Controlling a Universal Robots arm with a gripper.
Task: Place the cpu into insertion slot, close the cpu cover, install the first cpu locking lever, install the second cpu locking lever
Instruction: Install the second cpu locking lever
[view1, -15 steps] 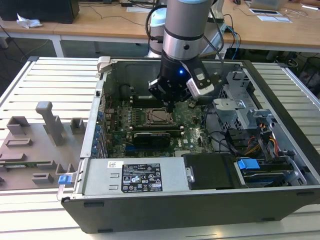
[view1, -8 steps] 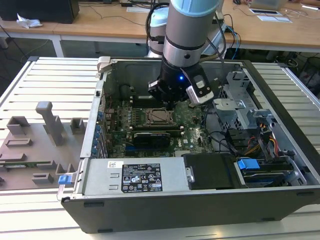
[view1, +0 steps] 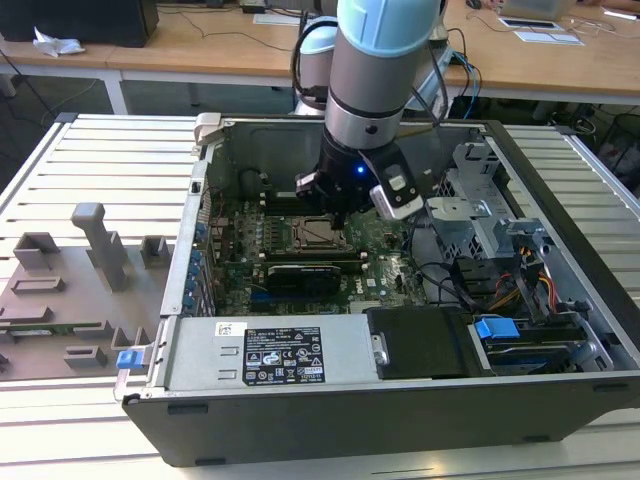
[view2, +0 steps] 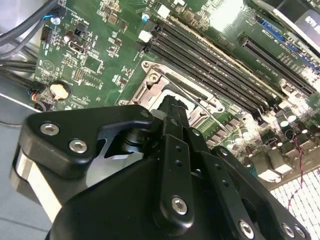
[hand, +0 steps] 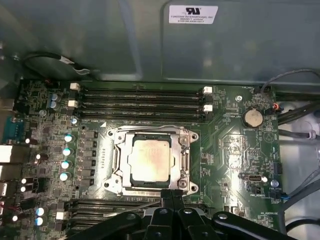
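On the exterior view's left, a grey fixture board (view1: 70, 290) with raised blocks lies on the slatted table (view1: 110, 160), just beside the open computer case (view1: 400, 400). Inside the case, at its near edge, a silver power supply box (view1: 270, 352) sits with a black drive (view1: 420, 342) to its right. Farther right there are a blue clip (view1: 497, 328) and a bundle of coloured cables (view1: 530, 280).

The green motherboard (view1: 230, 250) lies flat on the case floor. The arm (view1: 385, 60) comes down from the far side over the middle of the board, and the gripper (view1: 340, 212) hangs just above the insertion slot (view1: 318, 235).

In the first wrist view the cpu (hand: 150, 159) lies flat inside the insertion slot (hand: 116, 162), its silver-grey top facing up. The cpu cover (hand: 187, 161) lies down around the chip as a silvery frame, so the chip shows through its window. Long black memory slots (hand: 142, 102) run on both sides of the socket, and a round coin battery (hand: 252, 118) sits well apart from it.

The gripper (hand: 171, 196) has its two fingers pressed together with nothing between them, and their tips (view2: 172, 107) stand at the edge of the socket frame (view2: 150, 82). I cannot tell if they touch the metal.
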